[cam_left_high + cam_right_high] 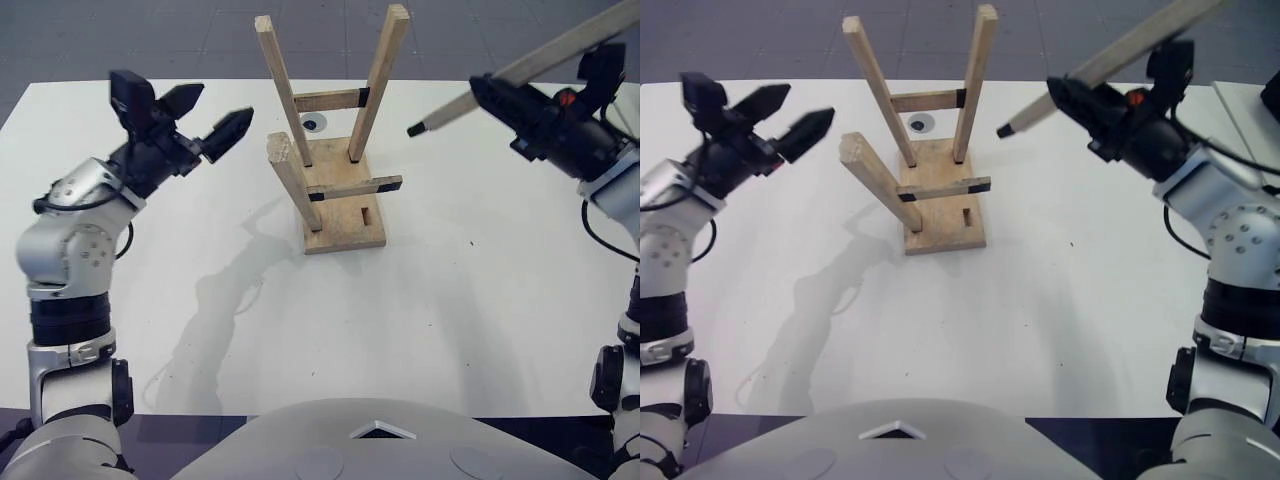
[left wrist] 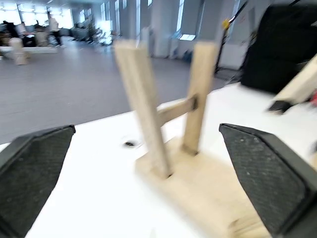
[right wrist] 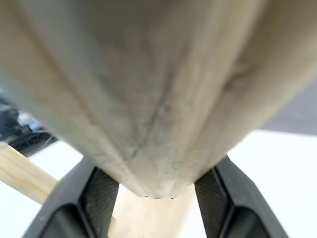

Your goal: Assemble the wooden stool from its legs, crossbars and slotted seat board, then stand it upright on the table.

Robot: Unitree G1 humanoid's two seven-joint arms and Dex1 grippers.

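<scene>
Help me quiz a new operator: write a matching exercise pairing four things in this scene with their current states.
Things:
1. left gripper
2. right gripper
3. seat board
4. fourth leg

States:
A. flat on the table, three legs pointing up
B. slanting in the air, dark tip lowest
C. jaws open, empty
D. jaws shut on wood

Pairs: 1-C, 2-D, 3-A, 4-B

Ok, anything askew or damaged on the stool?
Nothing looks damaged. The upside-down stool is just unfinished: the near crossbar ends in mid-air by an empty slot, as the right gripper holds the fourth leg.
</scene>
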